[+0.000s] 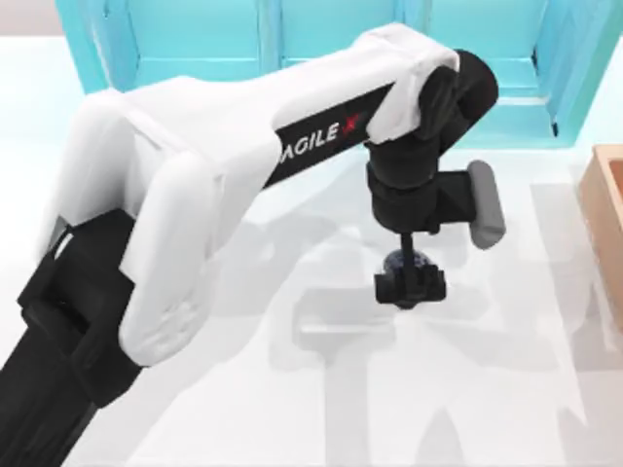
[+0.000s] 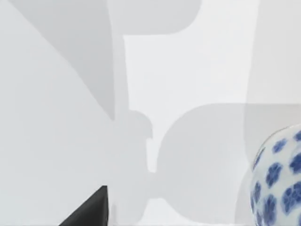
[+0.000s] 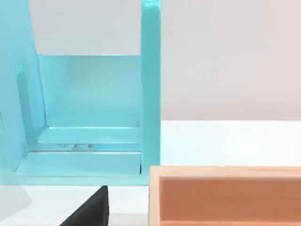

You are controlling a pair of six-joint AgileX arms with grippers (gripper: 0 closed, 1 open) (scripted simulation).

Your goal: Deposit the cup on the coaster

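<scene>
One arm is at work here, my left one, sweeping across the top view with its left hand (image 1: 410,288) pointing down over the white surface (image 1: 506,389). I cannot tell from either angle whether that hand is open, closed or gripping anything; from above it reads as a dark crossbar at the end of a thin black stem, and in the left wrist view only a black wedge of it enters the frame. Closest to the hand is the cup (image 2: 281,181), a white rounded wall dotted with blue flower-like blotches, just beside the hand and off to one side of it, cut by the frame edge. Whether the hand touches the cup I cannot make out. Beneath the hand the surface carries soft grey shadows of the arm and the hand. Just above the hand, a grey rounded block (image 1: 485,204) is fixed to the black wrist. Farther out from the hand, toward the surface's right edge, lies a pale wooden box (image 1: 608,224), well apart from the cup. Beyond the hand, along the far side, stands a turquoise shelf (image 1: 195,39). My right hand (image 3: 91,212) is parked facing that shelf and the box, showing a dark corner in its own wrist view, its state unreadable.
</scene>
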